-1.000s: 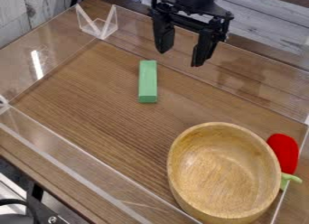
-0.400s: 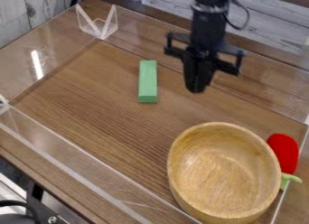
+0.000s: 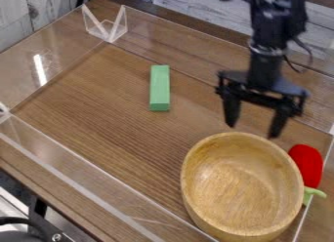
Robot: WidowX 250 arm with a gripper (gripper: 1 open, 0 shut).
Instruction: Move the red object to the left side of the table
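Observation:
The red object point(image 3: 308, 166), a small red toy fruit with a light-green stem end, lies at the table's right edge, just right of the wooden bowl. My gripper point(image 3: 260, 121) hangs pointing down, up and to the left of the fruit, over the bowl's far rim. Its two dark fingers stand apart with nothing between them. The table point(image 3: 104, 139) is brown wood grain with low clear walls.
A large wooden bowl point(image 3: 248, 185) fills the front right. A green rectangular block point(image 3: 159, 89) lies near the table's middle. A clear acrylic bracket point(image 3: 104, 24) stands at the back left. Clear walls line all edges.
The gripper has travelled right and down, from the back centre toward the bowl and fruit. Its fingers were apart, came together midway, and are apart again now.

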